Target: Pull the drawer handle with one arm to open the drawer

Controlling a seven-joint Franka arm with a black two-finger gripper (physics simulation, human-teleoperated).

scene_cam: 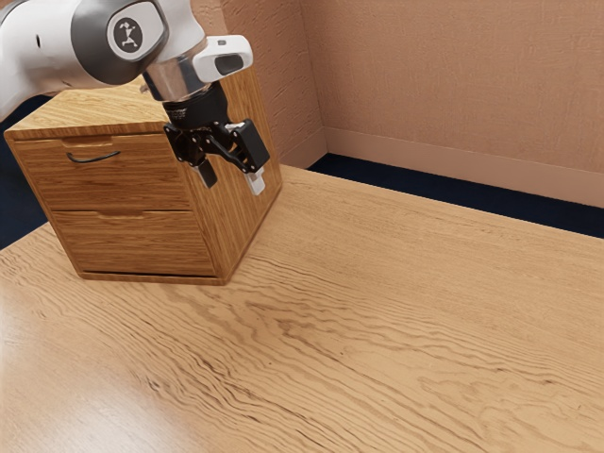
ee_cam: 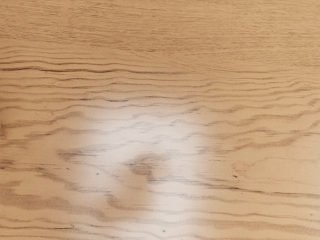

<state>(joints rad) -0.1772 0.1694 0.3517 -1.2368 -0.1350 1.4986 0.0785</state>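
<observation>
Closest to the camera was the wooden table (scene_cam: 377, 359), just bare grain running across the whole foreground. The wrist view looked straight down on that same table (ee_cam: 160, 60), with a pale glare patch on it.

Further back, on the exterior view's left, sat a small wooden cabinet (scene_cam: 236, 203) with two drawers stacked in its front. The top drawer (scene_cam: 123, 184) looked shut, flush with the front as far as I could tell, and its thin dark handle (scene_cam: 92, 157) sat near the top middle of that drawer.

The arm (scene_cam: 57, 38) came in over the cabinet top, and the gripper (scene_cam: 232, 181) hung out past the cabinet's side panel, on the exterior view's right of it, up off the table. Its fingers (scene_cam: 206, 174) were spread wide with nothing between them. So the handle was well apart from the gripper, round the corner on the front face, off to the exterior view's left, and nothing was touching it.
</observation>
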